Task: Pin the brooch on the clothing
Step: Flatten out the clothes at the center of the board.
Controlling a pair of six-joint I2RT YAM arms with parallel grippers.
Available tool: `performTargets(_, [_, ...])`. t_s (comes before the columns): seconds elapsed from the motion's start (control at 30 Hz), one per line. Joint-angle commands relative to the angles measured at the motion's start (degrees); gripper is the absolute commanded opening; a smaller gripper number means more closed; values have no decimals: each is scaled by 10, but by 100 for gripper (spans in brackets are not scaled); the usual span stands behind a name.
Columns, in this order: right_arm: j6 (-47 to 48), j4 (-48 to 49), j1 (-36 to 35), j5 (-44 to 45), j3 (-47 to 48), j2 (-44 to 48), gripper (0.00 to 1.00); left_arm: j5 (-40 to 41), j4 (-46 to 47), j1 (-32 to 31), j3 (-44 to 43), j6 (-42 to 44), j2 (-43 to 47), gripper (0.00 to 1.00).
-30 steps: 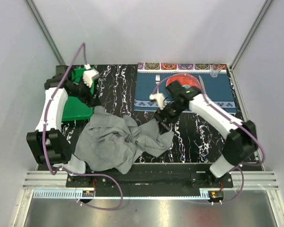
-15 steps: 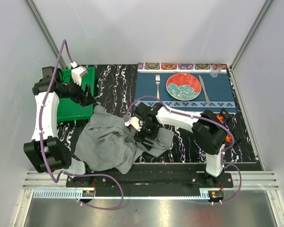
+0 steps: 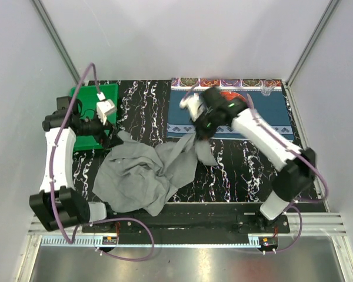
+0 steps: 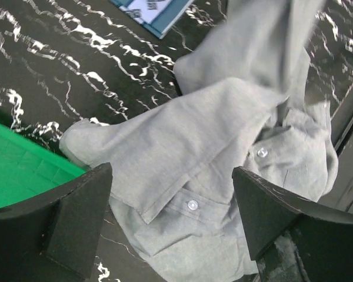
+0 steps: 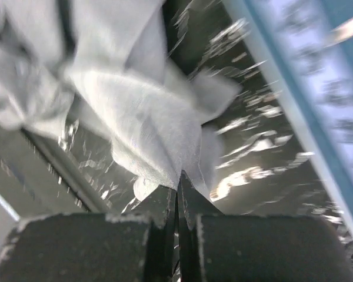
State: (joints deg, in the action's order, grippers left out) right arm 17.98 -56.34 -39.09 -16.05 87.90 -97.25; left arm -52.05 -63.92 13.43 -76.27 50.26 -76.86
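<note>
- the step in hand is preparing the garment, as i judge it: the pinning itself is not begun, and no brooch shows in any view.
- the shirt [image 3: 144, 176] lies in a crumpled heap at about 7 o'clock of the table [image 3: 247, 170] centre, with one stretch of fabric drawn up and out toward 1 o'clock.
- the right gripper [image 3: 199, 122] sits at the top of that stretch, at the near left corner of the blue placemat [image 3: 270, 114]; in its wrist view the fingers are pressed together with a thin fold of the grey cloth clamped between them, the rest hanging below.
- the left gripper [image 3: 106, 126] hangs at 10 o'clock of the heap, over the near edge of the green tray [image 3: 82, 138], its fingers wide apart and holding nothing.
- its wrist view looks down on the shirt's placket, where two pale buttons [image 4: 192, 204] show among the folds.
- the plate [image 3: 234, 98] on the placemat is mostly hidden under the right arm.
- what the next move calls for, in my judgement:
  - spreading the pinched cloth so a flat single layer faces up.
  - finding the brooch, whose place i cannot tell from here.
  - a steady hold from one gripper while the other brings the pin in.
- the thin fabric will likely slip and bunch, so the clamped fold needs gentle tension.
</note>
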Motion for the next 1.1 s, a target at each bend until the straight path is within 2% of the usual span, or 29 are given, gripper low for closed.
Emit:
performTargets(0.0, [-4,-23,83,-40,124,83,0,25,-25,-58,42,135,86,88])
performTargets(0.07, [4,-29,87,-39,152,91,0,39,-24,-82,66,140,113,97])
performTargets(0.1, [8,-38,88,-40,183,92,0,41,-23,-107,74,140,121,98])
performTargets(0.3, [7,-37,116,-28,314,101,0,78,1,-211,155,207,193,99])
performTargets(0.4, [-7,-34,121,-21,382,95,0,82,15,-240,192,251,224,99])
performTargets(0.53, [-18,-32,121,-28,431,85,0,56,84,-253,178,210,244,97])
performTargets(0.6, [-27,-31,121,-39,439,79,0,35,158,-253,148,96,240,97])
performTargets(0.63, [-31,-30,122,-49,437,78,0,21,192,-253,116,-11,238,98])
performTargets(0.67, [-43,-21,121,-78,424,80,0,13,259,-253,101,-63,232,98])
performTargets(0.7, [-50,-16,121,-92,418,80,0,0,287,-254,86,-109,228,99])
performTargets(0.73, [-59,-9,120,-107,416,77,0,-20,315,-256,56,-194,218,99])
performTargets(0.8, [-89,0,120,-156,435,52,0,-15,402,-266,17,-281,205,99])
performTargets(0.83, [-101,4,120,-176,447,41,0,3,429,-266,8,-360,196,99])
performTargets(0.9, [-129,18,104,-233,500,-4,0,50,498,-251,-11,-433,194,99])
performTargets(0.93, [-134,24,95,-242,520,-34,0,49,521,-233,-13,-501,196,99])
performTargets(1.0, [-166,60,69,-258,568,-66,0,49,595,-143,-20,-597,199,99])
performTargets(1.03, [-176,82,61,-274,577,-97,0,49,610,-104,-26,-679,197,99])
performTargets(1.07, [-230,125,53,-281,592,-113,0,47,623,-24,-33,-711,197,99])
